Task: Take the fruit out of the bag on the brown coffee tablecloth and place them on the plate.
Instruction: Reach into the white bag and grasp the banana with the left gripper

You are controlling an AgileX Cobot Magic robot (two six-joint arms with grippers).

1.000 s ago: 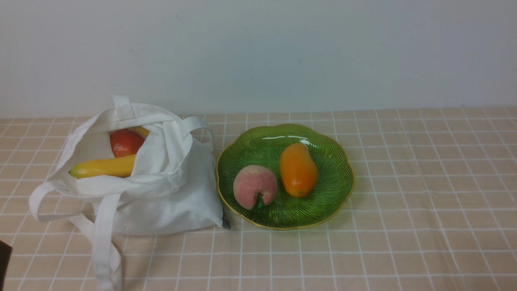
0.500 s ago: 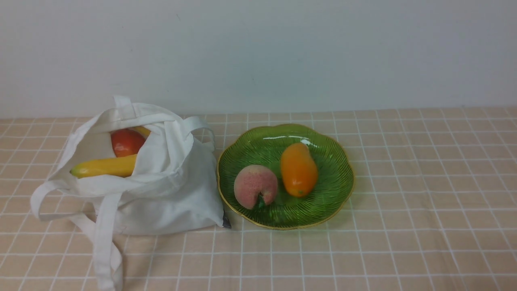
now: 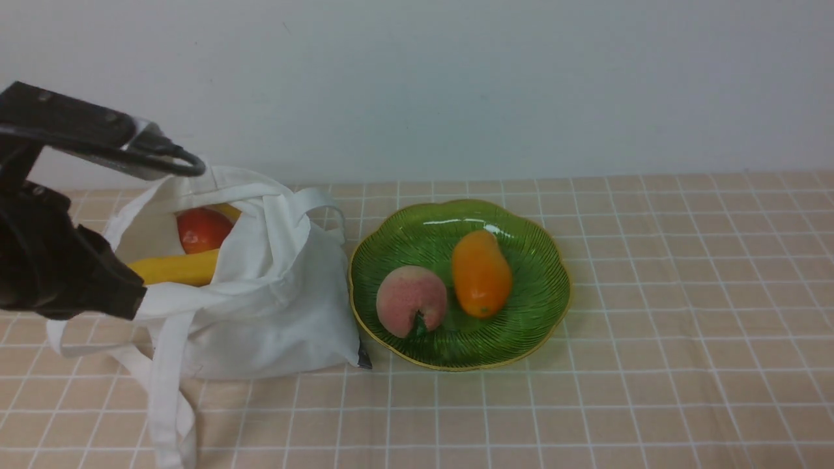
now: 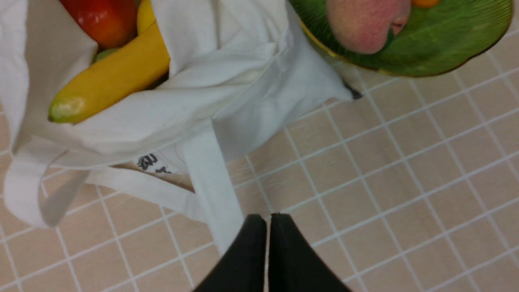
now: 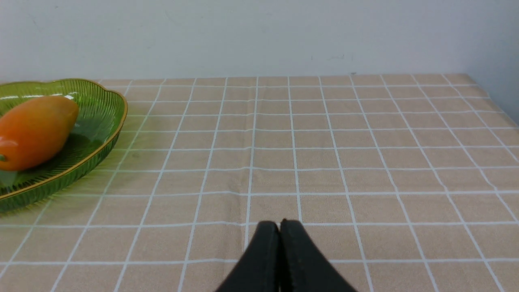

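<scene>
The white bag (image 3: 260, 306) lies on the brown coffee tablecloth (image 3: 651, 293), mouth open. Inside it show a yellow banana (image 3: 179, 267) and a red fruit (image 3: 202, 229). The left wrist view also catches a sliver of green apple (image 4: 106, 53) between the banana (image 4: 113, 77) and the red fruit (image 4: 101, 18). To the bag's right, the green plate (image 3: 521, 215) holds a pink peach (image 3: 410, 299) and an orange fruit (image 3: 481, 273). My left arm (image 3: 58, 273) hangs over the bag's left side. The left gripper (image 4: 268, 217) is shut and empty above a bag strap (image 4: 211, 182). My right gripper (image 5: 279, 223) is shut, right of the plate (image 5: 101, 134).
A pale wall runs along the back of the table. The bag's long straps (image 3: 166, 397) trail toward the front left edge. Bare cloth (image 5: 365, 142) stretches to the right of the plate, as far as the table's right edge.
My left arm has swung into the front view from the left and now hangs over the bag's left side, hiding the banana's tip. Fruit, bag and plate have not moved.
</scene>
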